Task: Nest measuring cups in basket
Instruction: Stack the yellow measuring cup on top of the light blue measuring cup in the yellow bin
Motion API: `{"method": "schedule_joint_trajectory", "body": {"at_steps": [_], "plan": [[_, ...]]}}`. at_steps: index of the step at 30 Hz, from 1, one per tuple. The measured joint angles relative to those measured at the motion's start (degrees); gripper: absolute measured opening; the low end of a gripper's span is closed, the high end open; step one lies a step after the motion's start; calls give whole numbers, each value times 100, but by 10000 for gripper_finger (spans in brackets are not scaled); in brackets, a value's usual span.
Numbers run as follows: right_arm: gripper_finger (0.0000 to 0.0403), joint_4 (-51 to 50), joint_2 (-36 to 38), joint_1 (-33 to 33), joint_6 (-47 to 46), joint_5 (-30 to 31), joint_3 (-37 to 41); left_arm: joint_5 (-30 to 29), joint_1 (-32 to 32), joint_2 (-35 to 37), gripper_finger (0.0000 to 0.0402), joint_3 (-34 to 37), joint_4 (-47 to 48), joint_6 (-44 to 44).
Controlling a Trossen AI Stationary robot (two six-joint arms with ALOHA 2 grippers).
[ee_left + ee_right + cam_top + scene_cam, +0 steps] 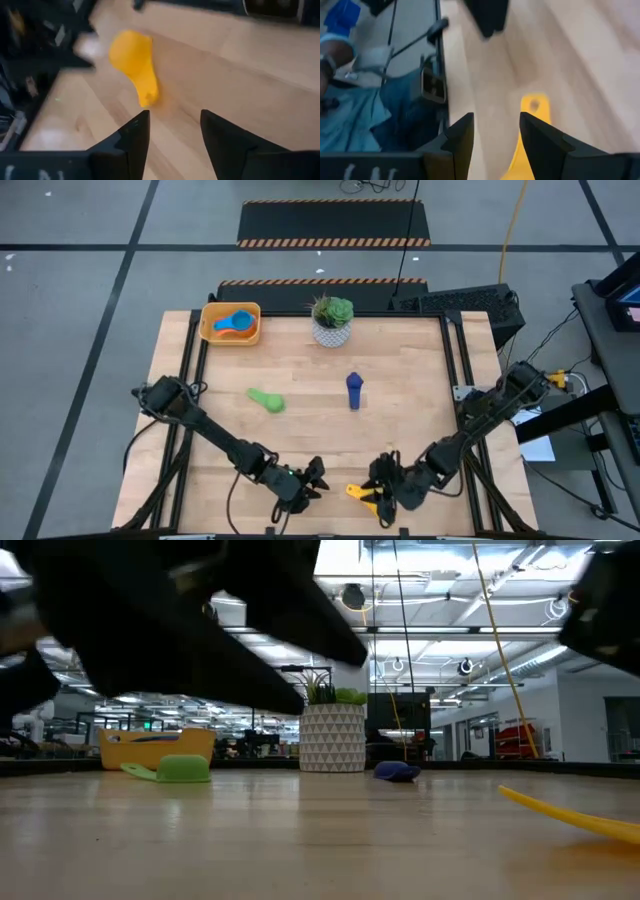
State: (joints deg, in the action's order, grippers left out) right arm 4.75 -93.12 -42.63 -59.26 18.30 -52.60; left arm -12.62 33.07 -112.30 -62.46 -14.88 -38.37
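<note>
Two grippers flank the yellow measuring cup [357,492] at the table's near edge. Left gripper [174,132] stands released, empty, just beside it; right gripper [495,131] gapes over the handle, grasping nothing. Recommend one arm closing squarely on the handle before lifting toward the basket [208,330].

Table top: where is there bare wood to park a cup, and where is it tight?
Bare wood lies right of the dark blue cup toward the table edge, and left of the green cup. Crowded: the near edge, where the left gripper and right gripper flank the yellow cup.
</note>
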Motion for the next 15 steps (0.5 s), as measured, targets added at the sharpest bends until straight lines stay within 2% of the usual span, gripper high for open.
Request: {"method": "schedule_joint_trajectory", "body": {"at_steps": [6,12,15], "plan": [[148,-139,-64,-746,-425,42,-3,0,-150,12,168,5,-38,77],[110,-873,-135,-1409,-1835,319,-9,3,-333,11,170,5,-157,39],[88,-1028,-323,-1539,-2092,420,-2,15,-400,-1,170,5,-210,49]]}}
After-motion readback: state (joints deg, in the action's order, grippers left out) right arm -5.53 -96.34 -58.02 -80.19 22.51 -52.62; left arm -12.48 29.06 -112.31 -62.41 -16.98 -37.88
